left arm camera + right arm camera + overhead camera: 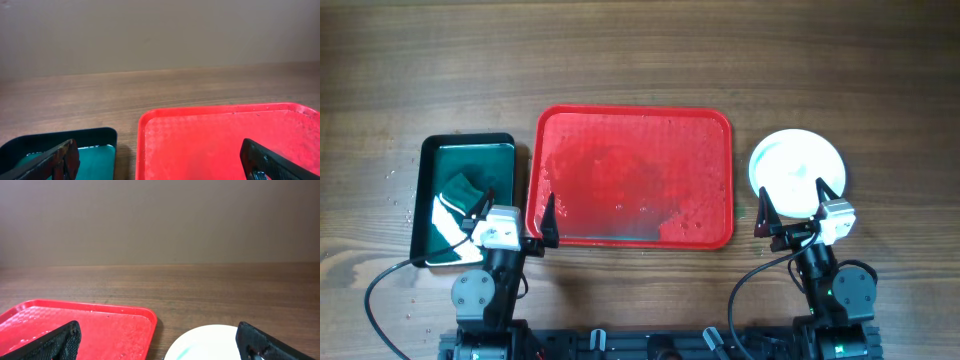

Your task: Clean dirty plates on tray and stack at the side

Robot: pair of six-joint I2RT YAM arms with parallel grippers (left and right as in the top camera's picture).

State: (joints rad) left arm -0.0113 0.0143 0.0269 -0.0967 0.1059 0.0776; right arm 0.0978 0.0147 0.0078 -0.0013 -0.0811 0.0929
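The red tray (633, 175) lies in the middle of the table with no plates on it, only wet specks and smears. The plates (798, 172) sit as one round stack to the right of the tray, white one on top with a faint teal streak; how many lie beneath is hidden. The stack also shows in the right wrist view (210, 342). My left gripper (516, 212) is open and empty at the tray's front left corner. My right gripper (794, 208) is open and empty at the stack's front edge. The tray shows in both wrist views (220, 142) (100, 327).
A smaller black tray with a green inside (465, 198) stands left of the red tray and holds a dark green sponge (462, 188) and a pale cloth. It shows in the left wrist view (95, 137). Water drops lie on the wood at the far left.
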